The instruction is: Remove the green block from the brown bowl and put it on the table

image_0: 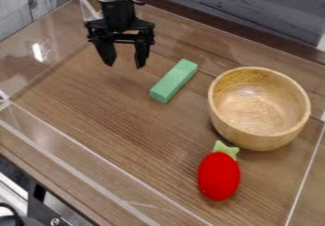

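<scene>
Lying on the table (95, 127), the green block (174, 81) sits just beside the brown bowl (258, 108). The gripper (121, 63) is spread wide.

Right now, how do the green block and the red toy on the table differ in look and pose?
The green block is a flat, straight-edged bar, while the red toy is rounded and strawberry-shaped with a green top. The block is one plain light green; the toy is mostly bright red. The block lies left of the bowl in the picture, the toy below it. Both rest on the table.
</scene>
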